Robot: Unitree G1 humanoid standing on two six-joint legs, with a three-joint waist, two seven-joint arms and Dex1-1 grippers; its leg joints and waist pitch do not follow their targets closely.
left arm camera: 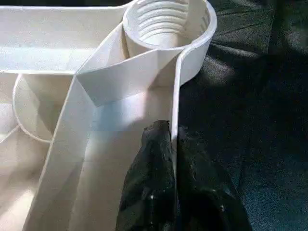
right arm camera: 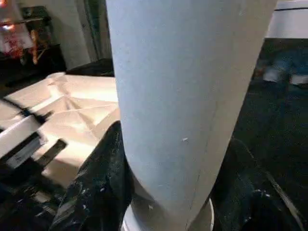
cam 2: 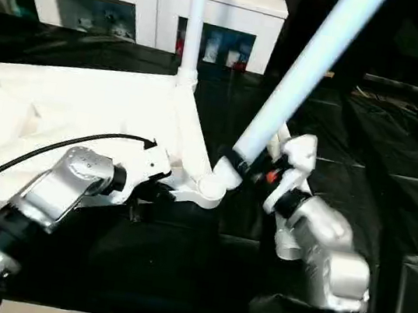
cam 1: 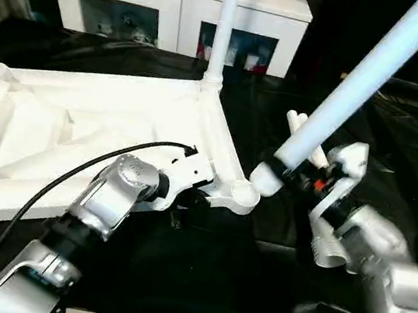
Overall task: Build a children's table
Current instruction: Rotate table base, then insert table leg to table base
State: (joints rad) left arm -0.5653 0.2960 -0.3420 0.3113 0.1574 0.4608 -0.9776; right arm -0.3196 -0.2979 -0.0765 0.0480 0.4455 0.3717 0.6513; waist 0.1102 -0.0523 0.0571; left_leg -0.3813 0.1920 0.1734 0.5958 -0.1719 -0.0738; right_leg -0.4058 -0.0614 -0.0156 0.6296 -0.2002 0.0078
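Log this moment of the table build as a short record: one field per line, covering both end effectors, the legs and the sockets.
tabletop: upside down on black sheet, ribbed underside up
standing leg: upright in far corner socket
held leg: tilted, lower end at the near socket's rim, not yet seated
near socket: threaded, empty
left end effector: shut on the tabletop's edge wall beside near socket
right end effector: shut on held leg near its lower end
spare legs: lying on sheet behind right end effector
background: white cabinet

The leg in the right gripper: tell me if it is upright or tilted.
Tilted. The leg leans, its lower end at the corner socket; the right gripper holds it.
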